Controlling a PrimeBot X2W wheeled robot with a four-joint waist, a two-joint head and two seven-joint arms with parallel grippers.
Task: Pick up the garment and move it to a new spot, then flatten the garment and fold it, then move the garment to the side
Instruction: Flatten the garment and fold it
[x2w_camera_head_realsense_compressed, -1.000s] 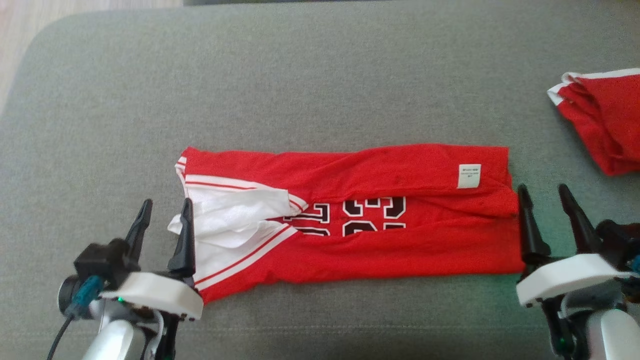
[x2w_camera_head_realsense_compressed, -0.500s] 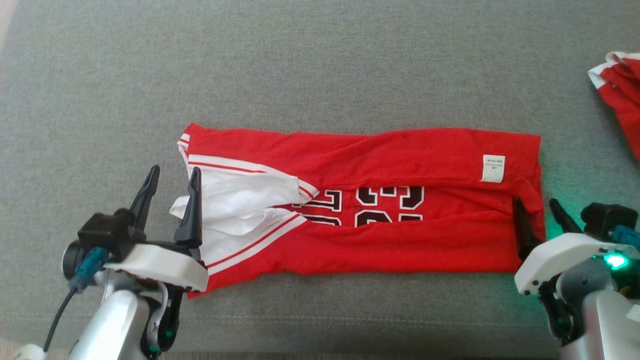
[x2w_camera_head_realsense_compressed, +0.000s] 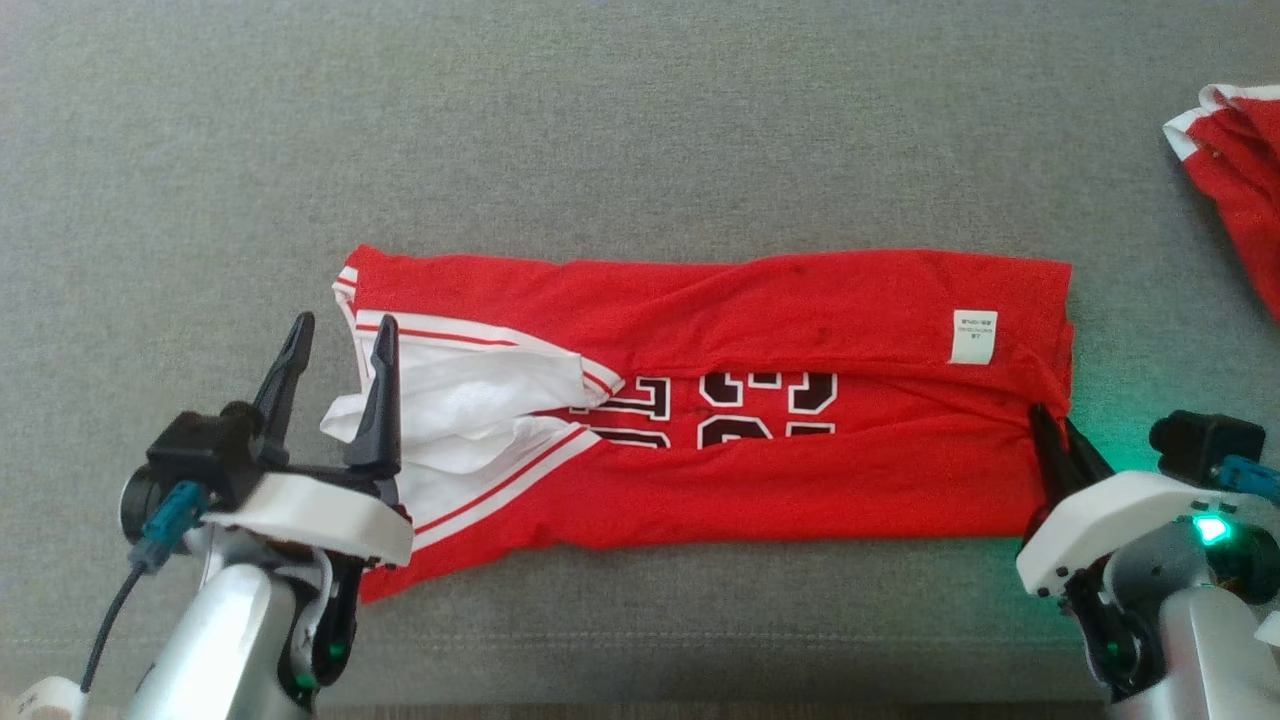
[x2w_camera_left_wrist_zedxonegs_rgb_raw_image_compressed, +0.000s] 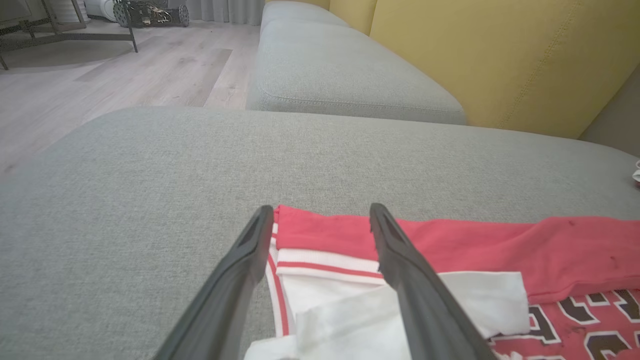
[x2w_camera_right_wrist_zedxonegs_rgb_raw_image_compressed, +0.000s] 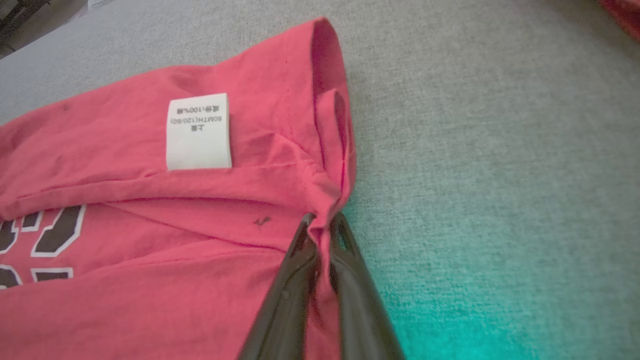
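A red garment (x2w_camera_head_realsense_compressed: 750, 480) with white trim and dark numbers lies folded into a long strip on the grey cushion (x2w_camera_head_realsense_compressed: 600, 130). A white label (x2w_camera_head_realsense_compressed: 973, 335) sits near its right end. My left gripper (x2w_camera_head_realsense_compressed: 343, 325) is open at the garment's left end, one finger over the white lining and the other just outside the edge. In the left wrist view the open left gripper (x2w_camera_left_wrist_zedxonegs_rgb_raw_image_compressed: 320, 210) straddles the garment's (x2w_camera_left_wrist_zedxonegs_rgb_raw_image_compressed: 450, 240) striped corner. My right gripper (x2w_camera_head_realsense_compressed: 1050, 420) is shut on the garment's right edge. In the right wrist view the right gripper (x2w_camera_right_wrist_zedxonegs_rgb_raw_image_compressed: 323, 220) pinches a fold of the garment's (x2w_camera_right_wrist_zedxonegs_rgb_raw_image_compressed: 150, 280) red cloth below the label (x2w_camera_right_wrist_zedxonegs_rgb_raw_image_compressed: 198, 131).
Another red and white cloth (x2w_camera_head_realsense_compressed: 1235, 170) lies at the cushion's far right. The left wrist view shows a second grey cushion (x2w_camera_left_wrist_zedxonegs_rgb_raw_image_compressed: 340, 75), a yellow backrest (x2w_camera_left_wrist_zedxonegs_rgb_raw_image_compressed: 500, 60) and the wooden floor (x2w_camera_left_wrist_zedxonegs_rgb_raw_image_compressed: 100, 65) beyond the cushion's edge.
My right gripper has moved in to the garment's right edge and shut on it. The left gripper stays open at the left end. The head camera has shifted.
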